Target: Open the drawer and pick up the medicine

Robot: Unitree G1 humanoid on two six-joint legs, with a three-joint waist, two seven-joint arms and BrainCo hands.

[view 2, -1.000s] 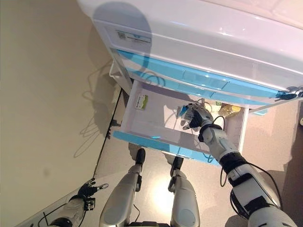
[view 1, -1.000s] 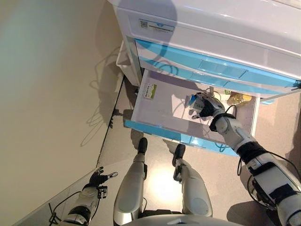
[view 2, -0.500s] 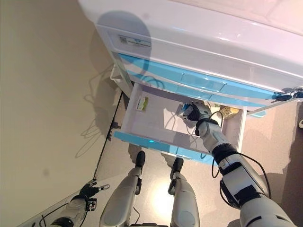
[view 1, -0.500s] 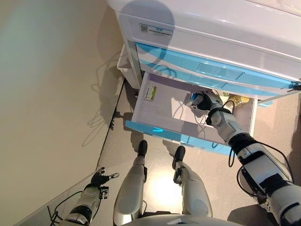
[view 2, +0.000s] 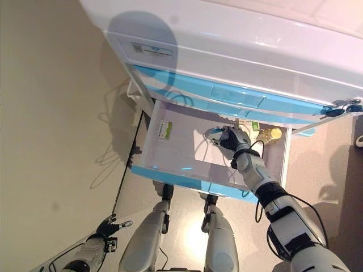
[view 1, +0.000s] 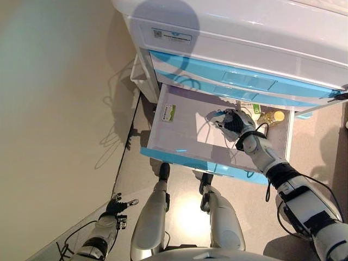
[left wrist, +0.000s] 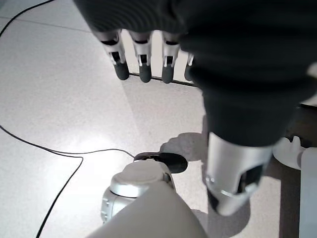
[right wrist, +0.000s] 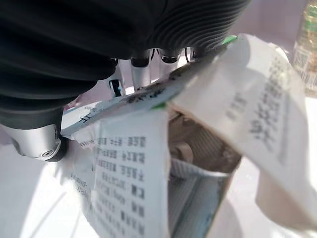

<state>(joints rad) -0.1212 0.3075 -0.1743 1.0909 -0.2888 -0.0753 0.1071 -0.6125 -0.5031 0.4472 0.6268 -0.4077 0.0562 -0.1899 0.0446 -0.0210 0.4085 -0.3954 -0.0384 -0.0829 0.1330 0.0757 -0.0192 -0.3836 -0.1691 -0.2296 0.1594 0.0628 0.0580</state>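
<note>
The white cabinet's lower blue-fronted drawer [view 1: 179, 155] stands pulled open. My right hand [view 1: 236, 123] is inside it, fingers and thumb curled round a white medicine box with blue print [view 1: 218, 115]. In the right wrist view the box [right wrist: 129, 193] fills the picture, with printed sides and an end flap open; my fingers [right wrist: 136, 69] lie behind it. My left hand [view 1: 116, 206] hangs low by the floor on my left, fingers [left wrist: 143, 67] straight and empty.
A small green and white box [view 1: 169, 112] lies at the drawer's left end. A yellow-capped bottle [view 1: 270, 117] and another green-marked box [view 1: 247, 107] lie at its far right. Shut blue drawers [view 1: 239, 81] overhang it. A beige wall [view 1: 54, 109] stands to the left.
The camera has shifted. My right hand stays in the drawer, shut on the box, and has drawn back slightly from under the upper drawers. The left hand has not moved.
</note>
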